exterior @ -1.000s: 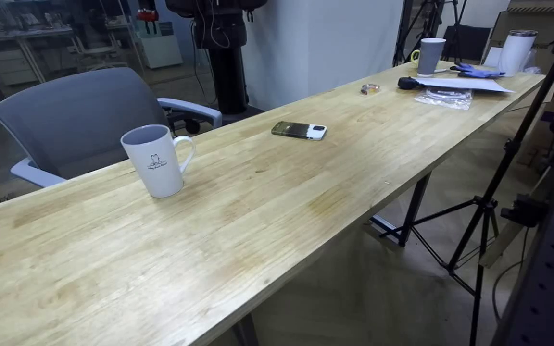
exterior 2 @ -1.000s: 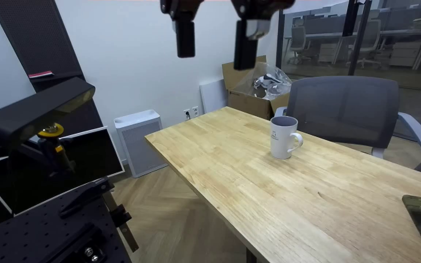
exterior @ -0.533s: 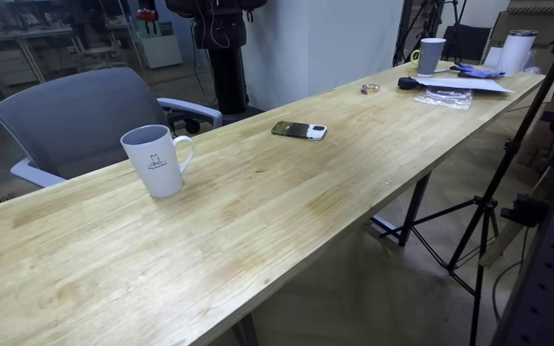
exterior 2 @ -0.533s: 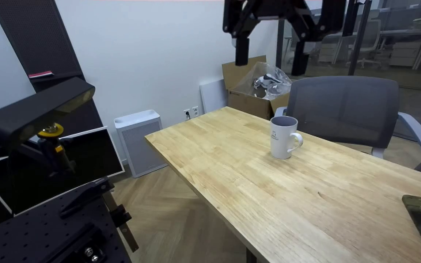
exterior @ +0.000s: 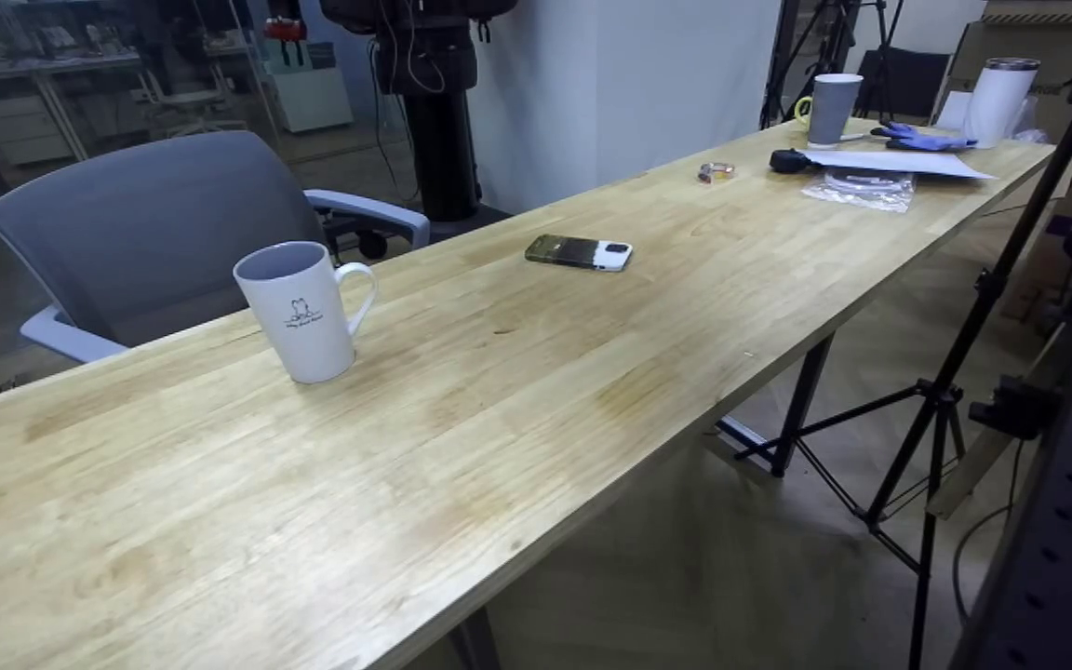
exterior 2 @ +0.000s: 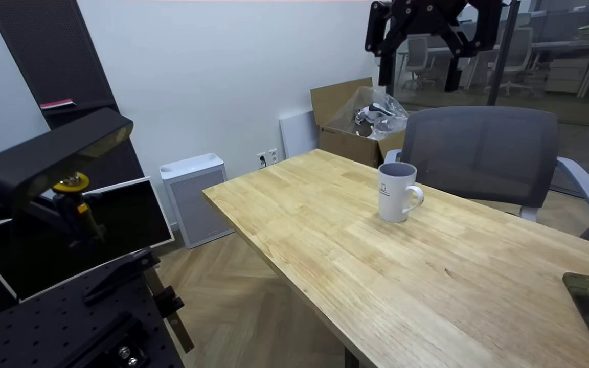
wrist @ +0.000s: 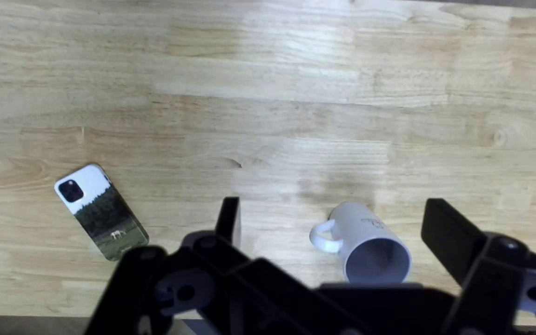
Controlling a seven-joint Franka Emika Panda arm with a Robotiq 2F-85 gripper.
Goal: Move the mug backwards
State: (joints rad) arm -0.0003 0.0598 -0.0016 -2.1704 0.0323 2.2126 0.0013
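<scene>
The white mug (exterior: 303,321) stands upright on the wooden table, near the edge by the chair. It also shows in an exterior view (exterior 2: 394,202) and in the wrist view (wrist: 356,225), with its small dark logo and loop handle visible. My gripper (exterior 2: 419,79) hangs with fingers pointing down, well above the table and over towards the chair side. In the wrist view the gripper (wrist: 334,218) has its fingers wide apart with nothing between them at finger height. The mug appears below, between the fingers, with the near part of its rim at the gripper body.
A phone (exterior: 579,252) lies flat on the table (exterior: 499,419) to the handle side of the mug. An office chair (exterior: 154,233) stands against the table edge close to the mug. A grey cup (exterior: 834,112), a white tumbler (exterior: 1001,102) and papers sit at the far end.
My gripper has moved rightwards in an exterior view and farther from that camera, looking smaller, over the chair side. It stays open. The mug and phone have not moved.
</scene>
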